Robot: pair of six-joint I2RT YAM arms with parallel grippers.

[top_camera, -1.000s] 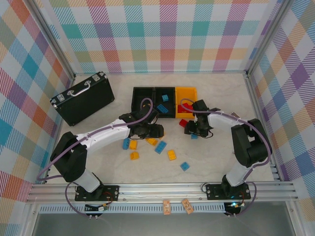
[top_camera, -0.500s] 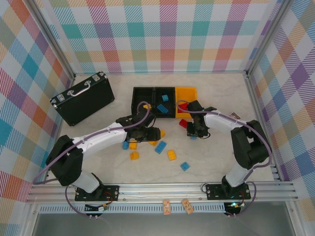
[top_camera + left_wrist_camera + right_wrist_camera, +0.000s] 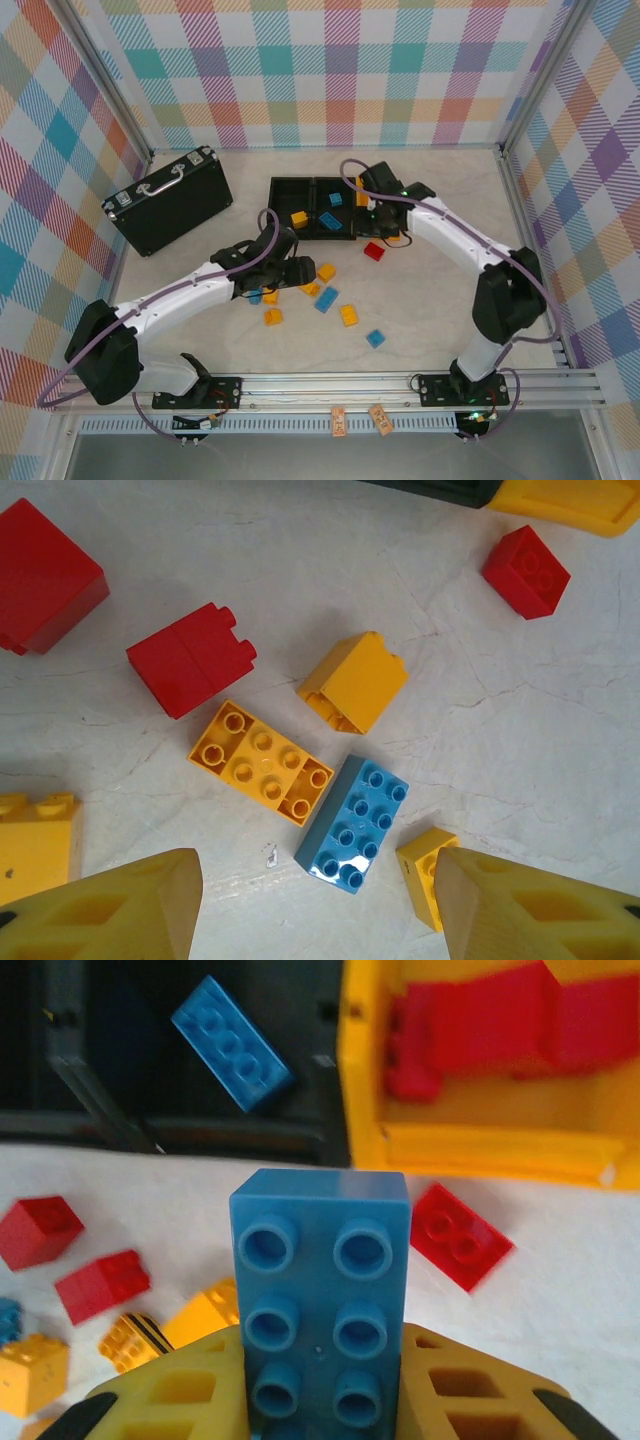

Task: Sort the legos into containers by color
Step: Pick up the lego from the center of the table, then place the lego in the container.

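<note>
A: How far along are the legos (image 3: 326,299)?

B: Partway. At the upper centre of the top view, a yellow brick (image 3: 299,218) sits in the left black bin (image 3: 283,198). Blue bricks (image 3: 329,221) are in the middle bin (image 3: 335,181) and red bricks (image 3: 480,1030) in the orange-yellow bin (image 3: 470,1145). A mixed scatter lies loose on the tabletop (image 3: 440,280) at mid-frame.

A: And the arms?

B: The right gripper (image 3: 320,1400) reaches to the bins, jaws clamped on a long blue brick (image 3: 320,1290), likely bound for the middle bin. The left gripper (image 3: 325,910) hovers low above the scatter, jaws wide apart, holding nothing.
</note>
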